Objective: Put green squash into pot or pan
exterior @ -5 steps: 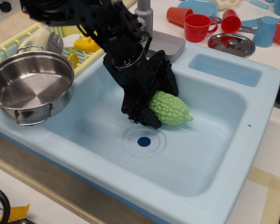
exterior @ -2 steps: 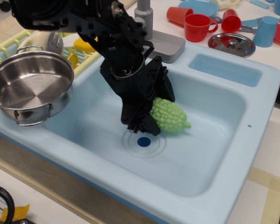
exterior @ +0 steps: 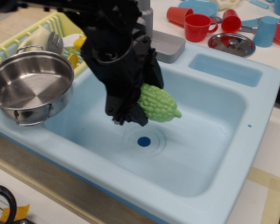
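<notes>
The light green bumpy squash [exterior: 158,104] is held in my black gripper [exterior: 141,108], which is shut on its left end. Its pointed tip faces right. Gripper and squash hang above the floor of the light blue sink [exterior: 210,140], over its left middle. The shiny steel pot [exterior: 28,86] with wire loop handles stands empty on the sink's left rim, to the left of the gripper. The arm hides the squash's left part.
A yellow dish rack [exterior: 18,39] with utensils and a small yellow toy [exterior: 79,43] sits behind the pot. The grey faucet base [exterior: 168,44] is at the sink's back. Red cups [exterior: 196,25], a blue cup [exterior: 265,30] and a flat steel lid [exterior: 231,44] stand at the back right.
The gripper has moved left and up with the squash in it, away from the drain and toward the pot. The pot has not moved.
</notes>
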Action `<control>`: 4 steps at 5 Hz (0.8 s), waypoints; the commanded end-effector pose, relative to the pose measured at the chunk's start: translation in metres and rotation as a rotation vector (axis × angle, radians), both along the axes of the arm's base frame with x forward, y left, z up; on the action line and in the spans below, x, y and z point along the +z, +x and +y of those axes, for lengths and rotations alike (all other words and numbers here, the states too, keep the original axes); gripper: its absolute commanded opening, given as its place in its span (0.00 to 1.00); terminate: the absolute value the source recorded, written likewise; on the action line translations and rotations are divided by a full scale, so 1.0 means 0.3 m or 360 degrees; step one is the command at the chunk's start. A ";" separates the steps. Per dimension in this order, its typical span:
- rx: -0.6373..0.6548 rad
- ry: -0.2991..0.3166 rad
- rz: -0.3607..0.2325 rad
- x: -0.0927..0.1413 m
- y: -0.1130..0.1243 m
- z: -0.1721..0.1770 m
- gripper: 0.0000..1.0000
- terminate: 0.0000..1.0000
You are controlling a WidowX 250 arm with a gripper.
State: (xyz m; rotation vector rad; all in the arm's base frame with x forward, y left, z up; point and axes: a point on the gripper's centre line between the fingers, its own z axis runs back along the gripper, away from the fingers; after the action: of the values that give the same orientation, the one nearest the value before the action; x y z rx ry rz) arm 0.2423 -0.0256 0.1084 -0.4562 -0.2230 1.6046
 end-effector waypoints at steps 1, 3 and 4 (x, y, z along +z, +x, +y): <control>0.0154 -0.0003 -0.0112 0.089 -0.024 0.076 0.00 0.00; 0.0252 0.0049 -0.0267 0.203 -0.058 0.192 0.00 0.00; 0.0284 0.0045 -0.0317 0.214 -0.079 0.245 0.00 0.00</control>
State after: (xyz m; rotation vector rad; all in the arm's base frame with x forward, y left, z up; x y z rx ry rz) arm 0.2130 0.0490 0.1702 -0.5864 -0.4419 1.7327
